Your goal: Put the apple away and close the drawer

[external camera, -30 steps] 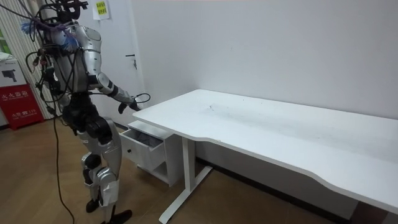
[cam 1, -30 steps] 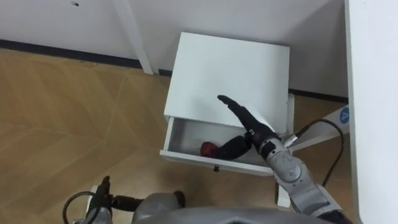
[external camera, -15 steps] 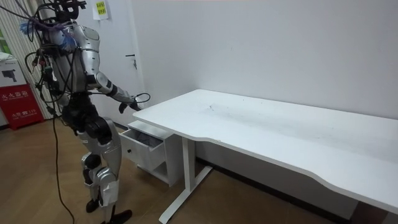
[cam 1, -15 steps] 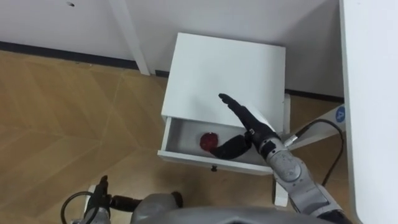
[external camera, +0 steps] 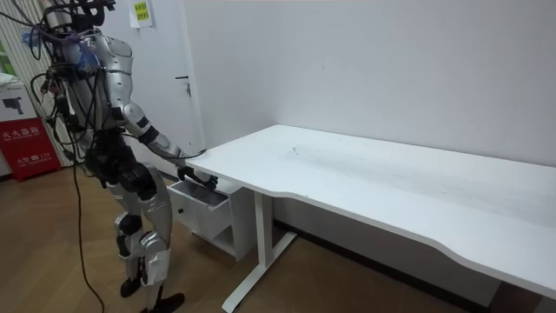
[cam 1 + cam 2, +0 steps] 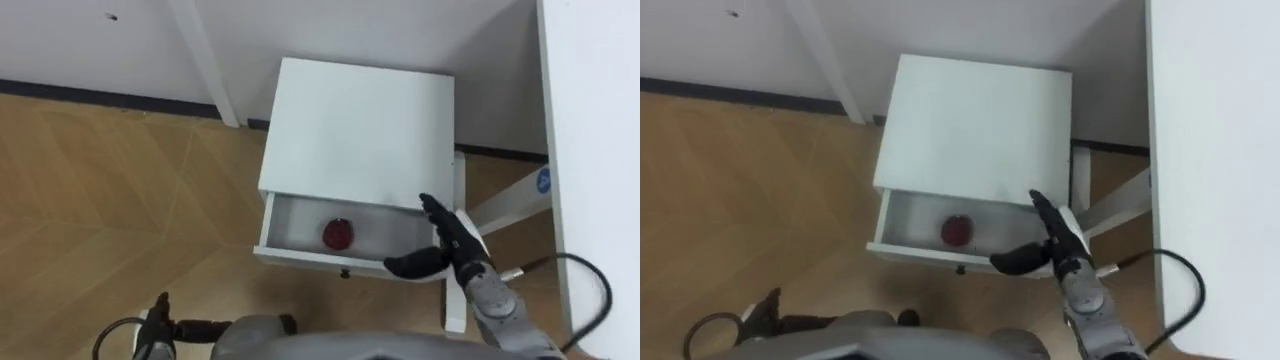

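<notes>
Lowering from above the cabinet (image 6: 355, 130) top, the right hand (image 6: 448, 248) has come down to the front right corner of the open drawer (image 6: 300, 256), fingers straight and spread, thumb out to the left, clasping nothing. The apple (image 6: 338, 233), half hidden by that hand a moment ago, lies bare on the drawer floor, left of the thumb and clear of it. The left hand (image 6: 160, 308) hangs low by the robot's side.
</notes>
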